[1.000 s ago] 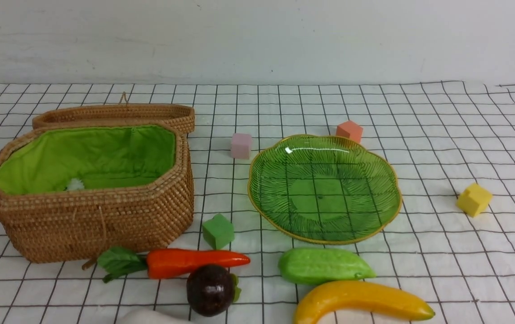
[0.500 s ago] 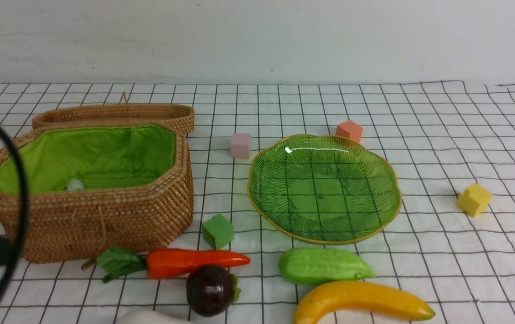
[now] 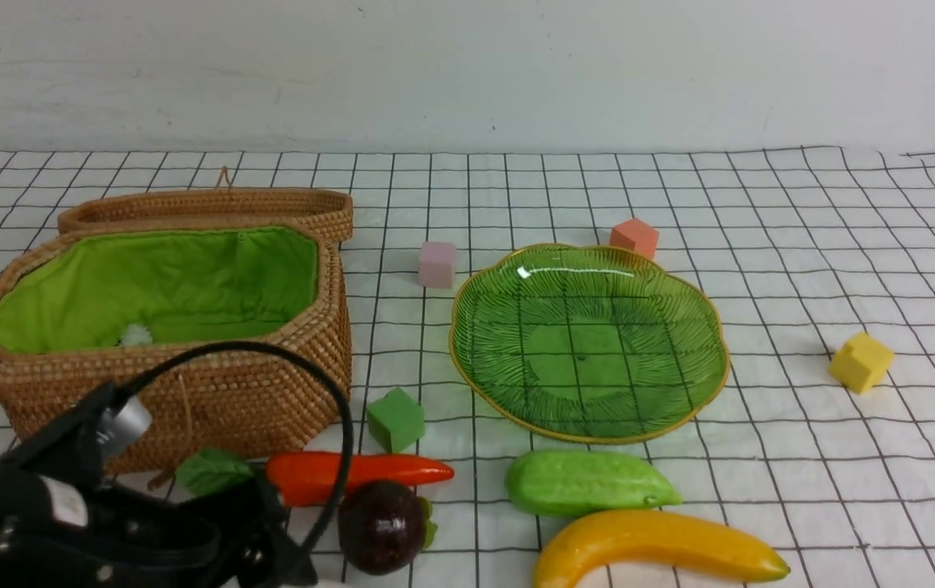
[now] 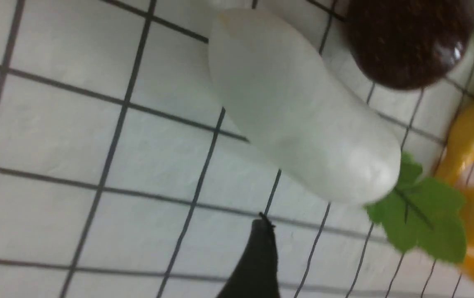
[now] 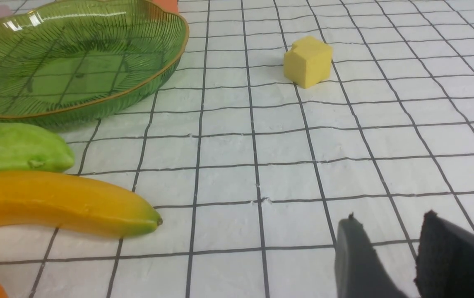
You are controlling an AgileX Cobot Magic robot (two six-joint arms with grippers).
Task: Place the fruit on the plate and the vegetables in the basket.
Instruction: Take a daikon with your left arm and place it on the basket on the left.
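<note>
Nothing is sorted yet: the plate (image 3: 724, 359) is bare, and in the basket (image 3: 189, 400) we see only a small white speck (image 3: 136, 335) that we cannot identify. The carrot (image 3: 369, 472), cucumber (image 3: 589, 482), banana (image 3: 663, 547) and dark purple fruit (image 3: 381, 527) lie on the cloth (image 3: 843, 245), the white radish (image 4: 299, 107) nearest us. Our left claw (image 4: 377, 231) gapes wide and empty beside the radish. The right claw (image 5: 390, 217) is slightly parted, empty, apart from the banana. A second ago the left arm (image 3: 67, 514) was out of the front view, and the toys have not moved.
</note>
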